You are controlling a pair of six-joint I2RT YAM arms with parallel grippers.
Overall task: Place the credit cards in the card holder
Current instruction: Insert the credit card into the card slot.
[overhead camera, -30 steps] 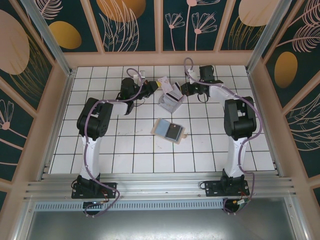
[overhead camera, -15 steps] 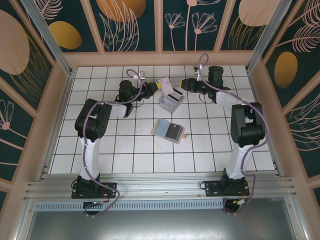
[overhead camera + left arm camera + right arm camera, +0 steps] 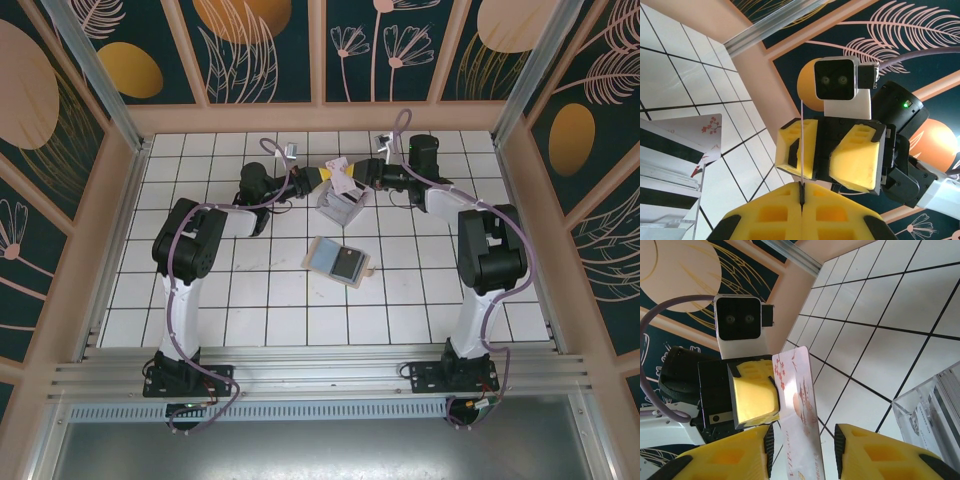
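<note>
While the left gripper (image 3: 801, 200) pinches a credit card (image 3: 797, 405) tight, the right gripper (image 3: 802, 452) straddles it with jaws parted (pink blossoms printed on it); the card holder (image 3: 337, 262) lies flat, well apart.

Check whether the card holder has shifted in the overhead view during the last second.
No. The card holder lies on the same white tiles, at the same angle as before.

Open near tiles (image 3: 290, 320); far centre crowded by left hand (image 3: 327, 174), right hand (image 3: 358, 175), clear card box (image 3: 340, 208).
</note>
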